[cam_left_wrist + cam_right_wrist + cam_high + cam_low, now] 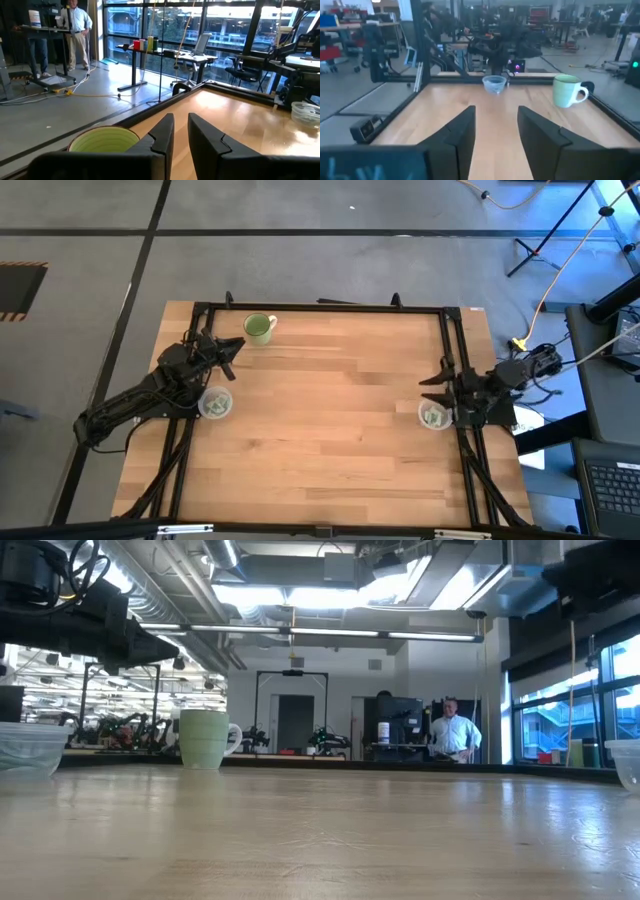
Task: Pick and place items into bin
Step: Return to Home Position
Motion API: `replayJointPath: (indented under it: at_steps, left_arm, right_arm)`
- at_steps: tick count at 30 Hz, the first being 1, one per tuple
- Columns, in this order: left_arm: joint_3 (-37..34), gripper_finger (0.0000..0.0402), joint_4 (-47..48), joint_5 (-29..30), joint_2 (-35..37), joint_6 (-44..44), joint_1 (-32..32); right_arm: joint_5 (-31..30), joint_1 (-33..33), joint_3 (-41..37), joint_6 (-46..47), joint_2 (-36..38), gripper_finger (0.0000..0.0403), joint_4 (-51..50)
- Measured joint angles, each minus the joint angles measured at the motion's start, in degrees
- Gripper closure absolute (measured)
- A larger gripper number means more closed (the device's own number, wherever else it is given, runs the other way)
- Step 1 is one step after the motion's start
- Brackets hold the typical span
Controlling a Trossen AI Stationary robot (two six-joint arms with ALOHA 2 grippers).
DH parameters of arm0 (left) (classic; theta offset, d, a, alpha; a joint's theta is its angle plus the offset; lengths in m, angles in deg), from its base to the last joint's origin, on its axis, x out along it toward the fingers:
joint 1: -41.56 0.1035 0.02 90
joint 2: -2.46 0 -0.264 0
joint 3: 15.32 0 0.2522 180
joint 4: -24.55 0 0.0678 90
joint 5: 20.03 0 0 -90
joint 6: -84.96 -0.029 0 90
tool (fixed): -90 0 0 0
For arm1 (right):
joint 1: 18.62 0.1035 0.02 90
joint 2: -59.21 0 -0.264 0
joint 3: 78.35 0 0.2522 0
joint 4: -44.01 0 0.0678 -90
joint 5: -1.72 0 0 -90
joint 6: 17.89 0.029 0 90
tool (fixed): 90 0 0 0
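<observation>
Light green and white packets show only as small bits inside a clear bowl at the table's right edge. A second clear bowl stands at the left edge, and it holds light green and white packets too. My left gripper hangs above the far left part of the table, pointing at the light green mug, its fingers a narrow gap apart. My right gripper hovers open just beyond the right bowl, pointing toward the table's left.
The mug stands upright near the far left corner. A black frame runs along the far edge and both sides. Bare wood fills the middle between the arms. A person stands in the room beyond the table.
</observation>
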Motion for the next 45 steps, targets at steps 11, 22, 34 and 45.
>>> replayJointPath:
  at_steps: [11, 22, 34, 45]
  left_arm:
    - [0.00, 0.0351, -0.13, 0.02, 0.00, 0.00, 0.00]
    - [0.00, 0.0354, -0.14, 0.07, 0.00, 0.00, 0.00]
    - [0.00, 0.0354, -0.13, 0.07, 0.00, 0.00, 0.00]
    - [0.00, 0.0351, -0.13, 0.07, 0.00, 0.00, 0.00]
  right_arm:
    - [1.18, -1.41, -7.61, -9.54, -0.01, 0.0253, 12.30]
    - [10.97, -15.13, -7.62, -10.87, -0.01, 0.0254, 11.97]
    - [21.54, -25.21, -7.71, -8.58, -0.03, 0.0254, 9.72]
    - [22.19, -31.64, -11.95, -7.15, -0.03, 0.0254, 19.23]
